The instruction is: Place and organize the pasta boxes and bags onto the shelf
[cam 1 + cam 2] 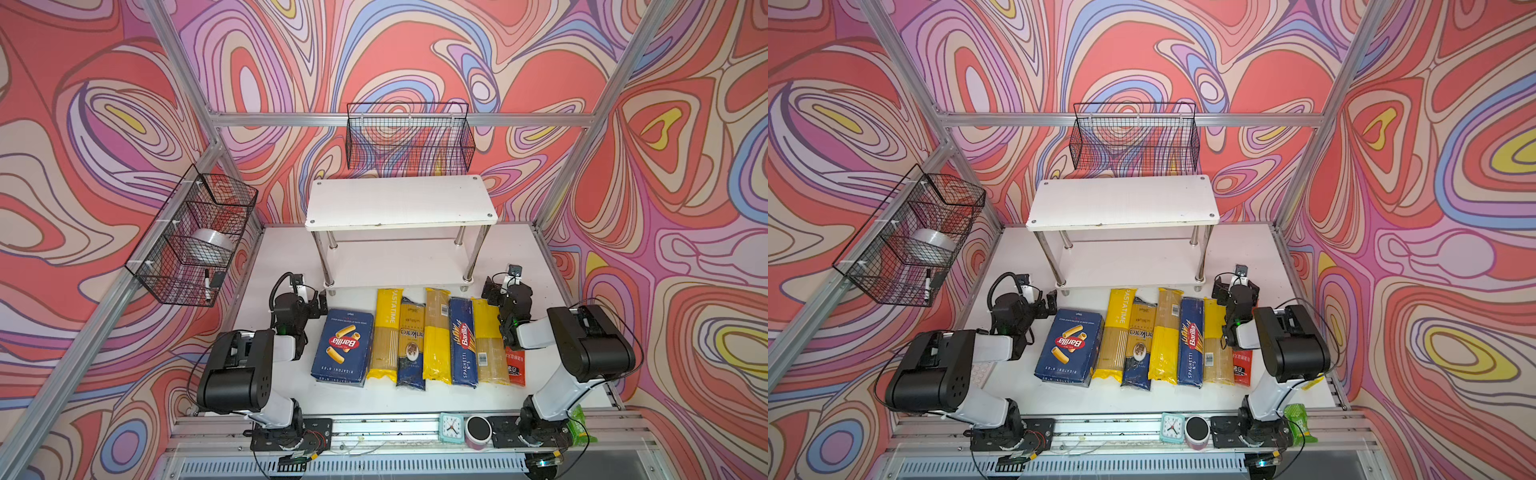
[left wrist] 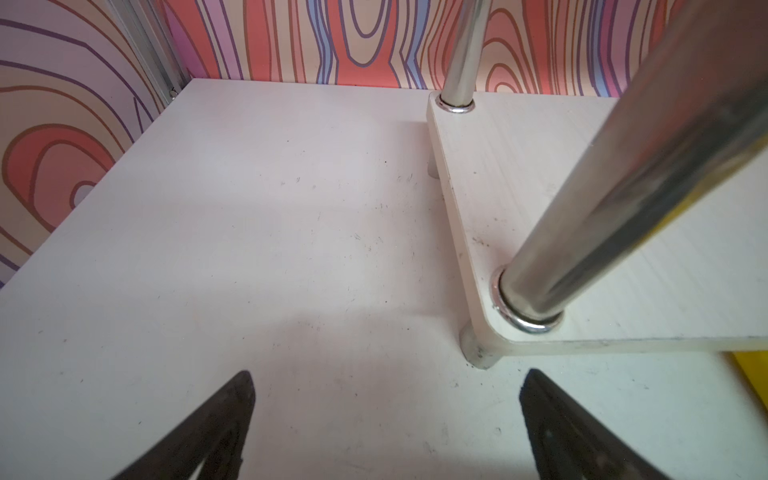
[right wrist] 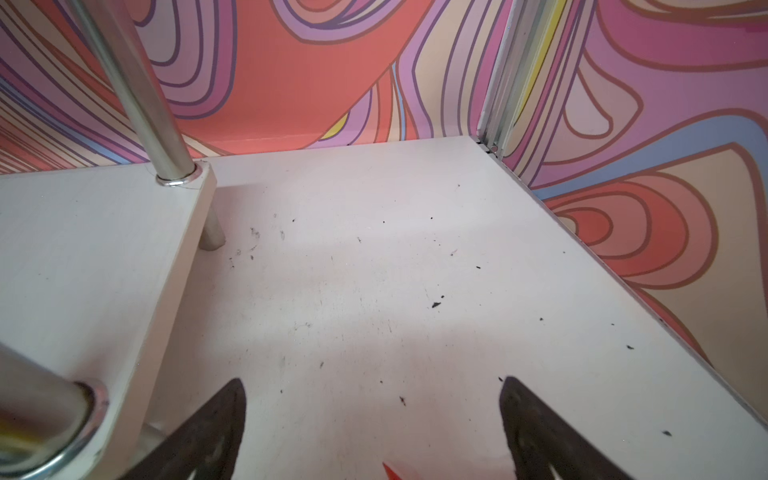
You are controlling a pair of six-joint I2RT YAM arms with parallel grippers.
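Rear wire mesh basket [image 1: 409, 143]: black, hung on the back frame rail. Side wire mesh basket [image 1: 178, 291]: black, compartmented, holding a tape roll [image 1: 212, 245] and a black marker [image 1: 206, 286] in separate compartments. Front aluminium rail [image 1: 374, 428]: mint-green alarm clock [image 1: 451, 427] just beside a black-lidded pink cup [image 1: 478, 432]; green packet [image 1: 579, 428] toward the right end.

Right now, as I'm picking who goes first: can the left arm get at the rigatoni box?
Probably yes. The left gripper hangs open and empty beside the far left corner of the rigatoni box; nothing lies between them, and only its right side borders the PASTATIME bag.
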